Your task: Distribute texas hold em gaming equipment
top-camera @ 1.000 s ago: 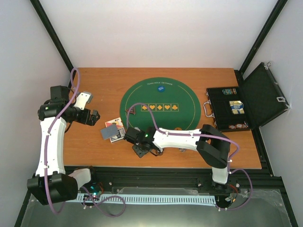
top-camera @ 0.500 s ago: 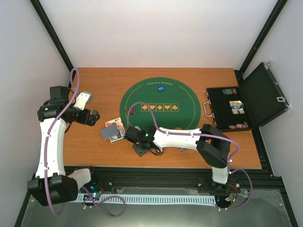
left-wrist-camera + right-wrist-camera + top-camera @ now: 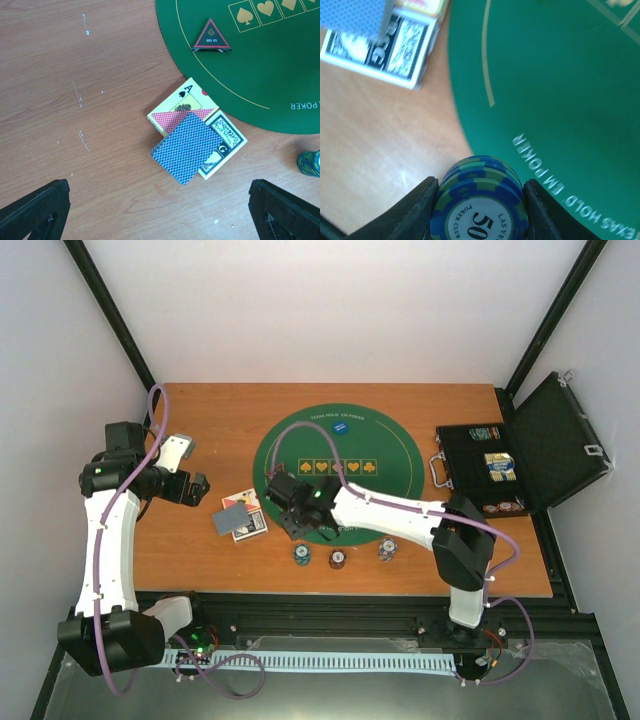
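We judge the stack of blue-green poker chips (image 3: 480, 205) rigid, smooth-edged and liable to shear apart; take it across the rim. The right gripper (image 3: 479, 200), part-closed, clasps it at the near left edge of the green mat (image 3: 560, 75). The left gripper (image 3: 160, 210) hangs wide open, empty, above the cards (image 3: 192, 145) left of the mat.

Bare counter (image 3: 210, 425) lies open at 10 o'clock of the green mat (image 3: 336, 475); three chip stacks (image 3: 338, 558) and the card pile (image 3: 239, 517) crowd its 6-to-8 o'clock edge.
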`<state>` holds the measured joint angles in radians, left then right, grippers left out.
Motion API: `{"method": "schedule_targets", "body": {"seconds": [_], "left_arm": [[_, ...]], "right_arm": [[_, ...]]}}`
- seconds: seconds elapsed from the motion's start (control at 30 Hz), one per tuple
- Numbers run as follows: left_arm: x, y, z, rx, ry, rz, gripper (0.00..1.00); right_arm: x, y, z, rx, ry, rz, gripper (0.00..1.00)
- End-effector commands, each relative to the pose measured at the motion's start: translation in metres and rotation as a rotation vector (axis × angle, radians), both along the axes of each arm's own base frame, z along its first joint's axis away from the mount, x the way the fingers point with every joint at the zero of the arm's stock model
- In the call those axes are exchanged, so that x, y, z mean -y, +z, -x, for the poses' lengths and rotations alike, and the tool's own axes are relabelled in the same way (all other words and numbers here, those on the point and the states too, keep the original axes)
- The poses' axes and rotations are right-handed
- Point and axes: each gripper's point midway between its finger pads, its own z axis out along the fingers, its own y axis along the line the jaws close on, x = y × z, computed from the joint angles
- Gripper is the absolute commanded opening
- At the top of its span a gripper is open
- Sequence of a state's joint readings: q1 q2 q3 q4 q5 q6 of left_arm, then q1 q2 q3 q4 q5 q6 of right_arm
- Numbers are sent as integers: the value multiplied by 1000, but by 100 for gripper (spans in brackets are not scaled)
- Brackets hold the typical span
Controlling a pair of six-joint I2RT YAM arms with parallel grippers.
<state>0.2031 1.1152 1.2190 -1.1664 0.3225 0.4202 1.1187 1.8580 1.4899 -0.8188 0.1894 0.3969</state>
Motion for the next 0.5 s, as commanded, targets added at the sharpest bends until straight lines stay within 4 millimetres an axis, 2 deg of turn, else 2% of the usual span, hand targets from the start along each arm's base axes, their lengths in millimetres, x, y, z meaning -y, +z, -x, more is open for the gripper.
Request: {"method": "schedule_targets", "body": {"seconds": [0.0,0.23,0.27,0.47], "left_arm": [[-4,4,-3,29,-8,-29,100],[-11,-6,-1,2,3,-68,100],[-11,-6,-1,3,1,-69,100],[-10,-6,-1,5,-1,-67,100]], "right_arm": [[8,17,-48,51,-44,-14,24],[-9,-4,-111,43,-87,-25,22],[-11,-15,-118,33,-90,-10,22],[-26,-49,-135,-8,-87,16,22]]}}
